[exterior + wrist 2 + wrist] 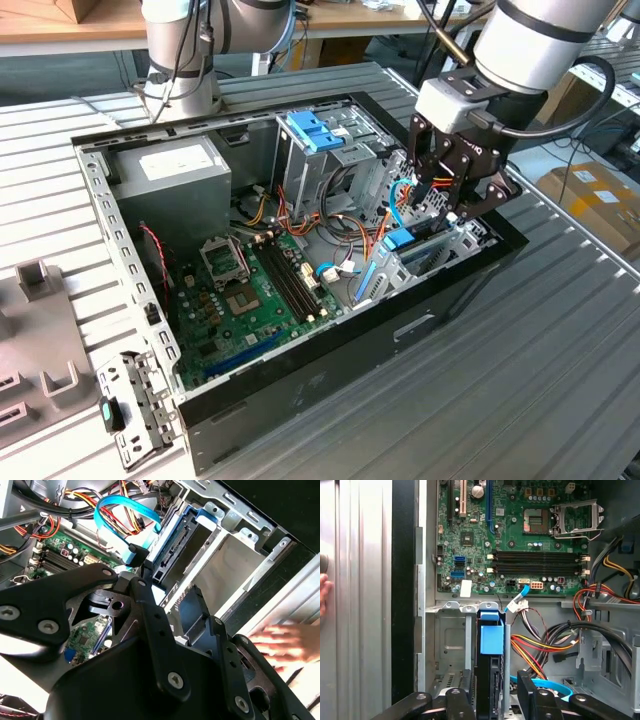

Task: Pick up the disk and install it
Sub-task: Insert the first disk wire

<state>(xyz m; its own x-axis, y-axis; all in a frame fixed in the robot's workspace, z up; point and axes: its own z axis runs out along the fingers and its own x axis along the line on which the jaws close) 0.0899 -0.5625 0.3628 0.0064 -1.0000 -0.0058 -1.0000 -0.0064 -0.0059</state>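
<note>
- Two black metal fingers (460, 702) of the gripper (490, 700) are straddling the flat, blue-railed, silver-grey metal disk (490, 641), without clamping its faces, tips cut off.
- Standing on edge, the disk is sitting inside the grey sheet-metal bay (451, 640) in a corner of the open black computer case (330, 365), its label hidden.
- One blurred hand (280, 642) is showing just outside that case.

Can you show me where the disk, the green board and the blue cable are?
disk (175, 550), second wrist view, on its connector end.
green board (480, 555), first wrist view, on a bare green patch.
blue cable (115, 501), second wrist view, on the top of its loop.
</note>
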